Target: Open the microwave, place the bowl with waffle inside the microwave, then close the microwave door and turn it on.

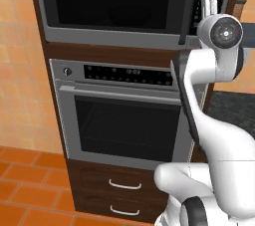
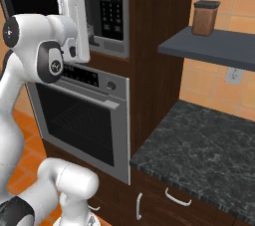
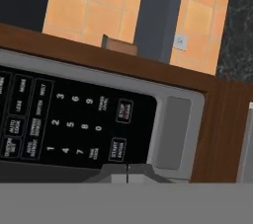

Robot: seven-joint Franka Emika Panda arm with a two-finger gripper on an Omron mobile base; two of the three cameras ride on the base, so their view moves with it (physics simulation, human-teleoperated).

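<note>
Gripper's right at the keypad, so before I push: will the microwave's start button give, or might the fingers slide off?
The start button looks flat and printed on the glossy keypad, so probably little give. Closed fingertips might skid on that smooth face.

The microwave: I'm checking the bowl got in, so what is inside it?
The microwave door is shut and its black window shows only darkness, so the cavity's contents cannot be seen. The end effector is at the keypad.

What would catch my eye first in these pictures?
The white arm rising in front of the steel oven, its gripper up at the microwave keypad, fingers together just below the start button. To the right, a brown jar stands on a dark shelf.
</note>
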